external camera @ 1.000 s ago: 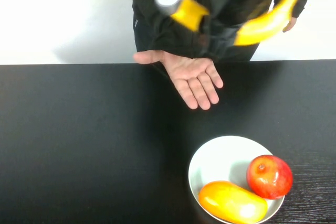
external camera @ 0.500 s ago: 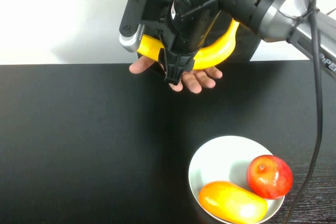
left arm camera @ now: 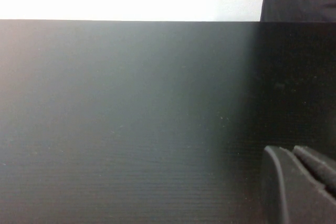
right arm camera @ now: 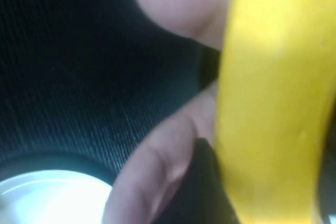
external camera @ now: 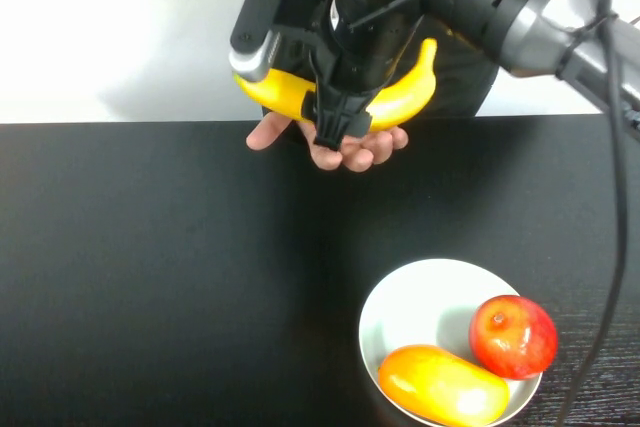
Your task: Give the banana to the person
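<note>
My right gripper (external camera: pixel 338 117) is shut on the long yellow banana (external camera: pixel 400 95) and holds it at the table's far edge, right over the person's upturned bare hand (external camera: pixel 335 145). The person (external camera: pixel 460 72) in a dark jacket stands behind the table, mostly hidden by my right arm. In the right wrist view the banana (right arm camera: pixel 270 103) fills the right side of the frame between my fingers, with the person's fingers (right arm camera: pixel 173 9) close beneath it. My left gripper (left arm camera: pixel 304 179) hovers low over bare black table; its fingers lie together and hold nothing.
A white bowl (external camera: pixel 400 297) at the front right holds a red apple (external camera: pixel 513 336) and an orange-yellow mango (external camera: pixel 442 385). The black table (external camera: pixel 150 267) spreads to the left. My right arm's cable (external camera: pixel 612 197) hangs down the right side.
My right gripper swung the banana in from the upper right and lowered it over the person's open hand. In the last half second it shifted down and left; the person's fingers curled beneath it.
</note>
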Tool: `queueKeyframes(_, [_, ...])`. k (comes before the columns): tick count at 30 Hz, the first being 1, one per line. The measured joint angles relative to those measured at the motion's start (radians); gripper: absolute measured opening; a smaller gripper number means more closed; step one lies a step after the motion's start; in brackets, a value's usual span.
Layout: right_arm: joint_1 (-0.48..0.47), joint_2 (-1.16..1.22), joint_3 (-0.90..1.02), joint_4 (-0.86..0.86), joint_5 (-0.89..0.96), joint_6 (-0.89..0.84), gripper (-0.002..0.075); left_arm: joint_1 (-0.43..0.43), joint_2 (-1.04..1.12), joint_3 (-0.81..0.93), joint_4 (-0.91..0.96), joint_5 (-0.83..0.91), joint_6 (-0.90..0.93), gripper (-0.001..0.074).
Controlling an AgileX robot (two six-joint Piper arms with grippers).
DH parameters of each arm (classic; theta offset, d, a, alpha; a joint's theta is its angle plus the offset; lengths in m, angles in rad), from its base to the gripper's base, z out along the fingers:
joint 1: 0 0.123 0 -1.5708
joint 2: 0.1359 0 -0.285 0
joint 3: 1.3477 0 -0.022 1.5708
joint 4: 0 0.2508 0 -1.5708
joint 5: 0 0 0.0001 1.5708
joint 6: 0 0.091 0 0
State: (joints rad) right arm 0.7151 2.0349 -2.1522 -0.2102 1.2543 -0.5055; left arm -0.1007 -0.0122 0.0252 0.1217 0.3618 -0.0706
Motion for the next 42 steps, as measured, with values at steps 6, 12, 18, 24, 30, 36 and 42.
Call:
queueKeyframes(6, [0.013, -0.109, 0.000, -0.045, 0.000, 0.244, 0.0429, 0.000, 0.000, 0.000, 0.000, 0.000, 0.000, -0.0004])
queueKeyframes(12, [0.013, -0.271, 0.046, -0.007, 0.002, 0.394, 0.0132, 0.000, 0.000, 0.000, 0.000, 0.000, 0.000, -0.0004])
queueKeyframes(18, [0.013, -0.508, 0.336, 0.063, 0.002, 0.481, 0.0027, 0.000, 0.000, 0.000, 0.000, 0.000, 0.000, -0.0004])
queueKeyframes(24, [0.013, -0.685, 0.614, 0.058, 0.007, 0.534, 0.0001, 0.000, 0.000, 0.000, 0.000, 0.000, 0.000, -0.0004])
queueKeyframes(30, [0.013, -0.798, 0.745, 0.058, 0.007, 0.441, -0.0007, 0.000, 0.000, 0.000, 0.000, 0.000, 0.000, -0.0004])
queueKeyframes(36, [0.013, -0.837, 0.760, 0.086, 0.007, 0.482, -0.0008, 0.000, 0.000, 0.000, 0.000, 0.000, 0.000, -0.0004])
queueKeyframes(42, [-0.074, -0.966, 0.946, 0.078, -0.091, 0.470, -0.0008, 0.000, 0.000, 0.000, 0.000, 0.000, 0.000, -0.0004])
